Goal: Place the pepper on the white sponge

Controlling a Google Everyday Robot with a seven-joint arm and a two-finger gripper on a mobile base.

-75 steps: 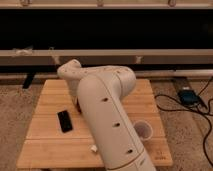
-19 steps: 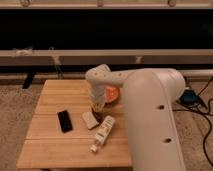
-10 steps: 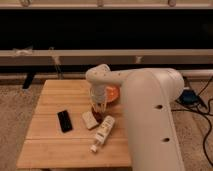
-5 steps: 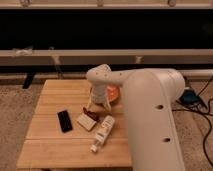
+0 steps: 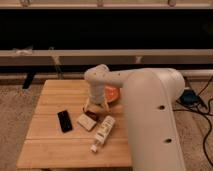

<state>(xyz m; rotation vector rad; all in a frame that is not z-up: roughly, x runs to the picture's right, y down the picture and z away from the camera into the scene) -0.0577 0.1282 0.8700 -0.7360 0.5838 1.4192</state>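
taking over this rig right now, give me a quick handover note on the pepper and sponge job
Gripper: low over the wooden table, just behind the white sponge, with the orange plate behind it.
Pepper: a small dark shape at the sponge's back edge, right under the gripper. Whether it is resting fully on the sponge is not clear.
Sponge: middle of the table, between the black phone and the white bottle, which lies on its side.
Done: pepper brought to the sponge.
Left: confirm the pepper sits on the sponge, lift the arm away.
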